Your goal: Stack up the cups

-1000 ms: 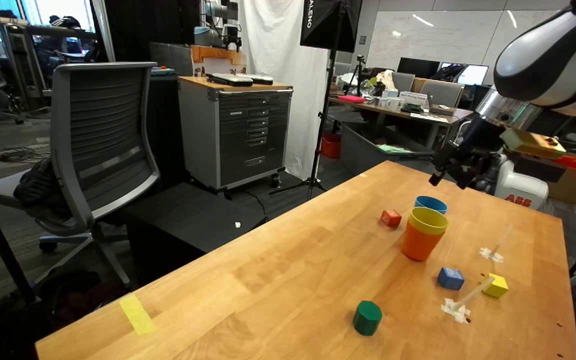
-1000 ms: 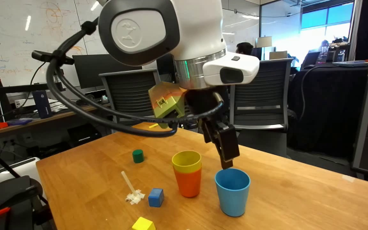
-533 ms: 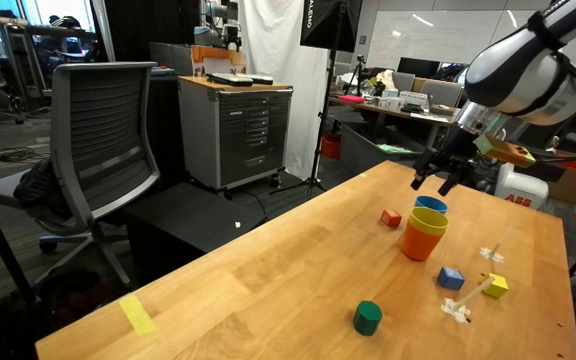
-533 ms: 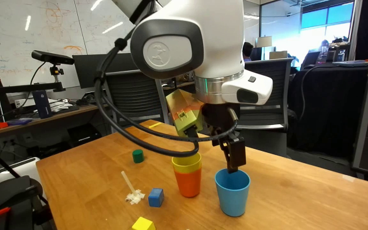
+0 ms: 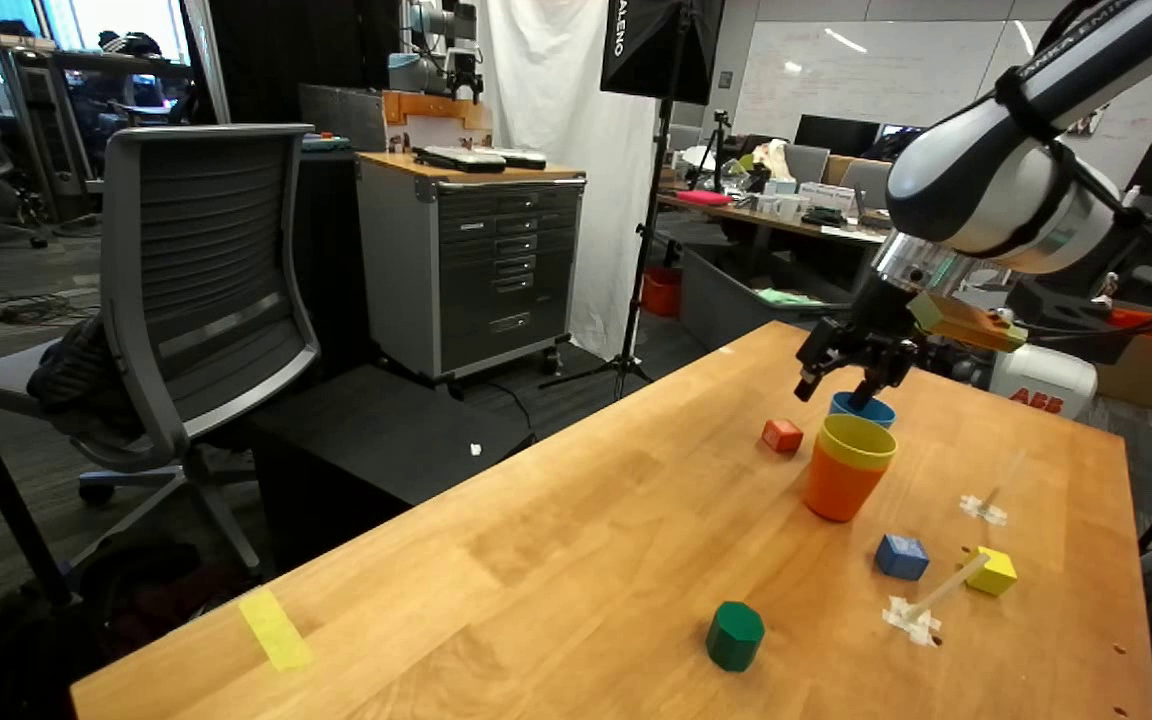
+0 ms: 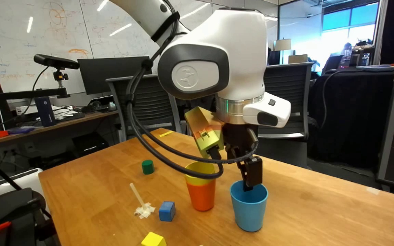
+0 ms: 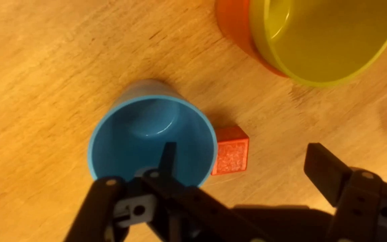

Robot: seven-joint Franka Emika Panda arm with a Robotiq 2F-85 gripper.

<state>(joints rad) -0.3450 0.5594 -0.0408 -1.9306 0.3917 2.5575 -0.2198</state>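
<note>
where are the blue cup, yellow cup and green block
Blue cup (image 6: 249,214): in an exterior view, outer wall.
Yellow cup (image 7: 333,40): in the wrist view, inside surface.
Green block (image 5: 734,643): in an exterior view, side.

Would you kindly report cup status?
Black gripper open at mouth of blue plastic cup; yellow plastic cup nested in orange plastic cup; red cube nearby, possibly obstructing.

Both exterior views overlook the table (image 5: 536,560) — wrist view faces down, close.

"ALENO" on softbox (image 5: 658,52), top centre; "EMIKA" on robot arm (image 5: 996,185), upper right; red "ABB" on white housing (image 5: 1043,380), right.
</note>
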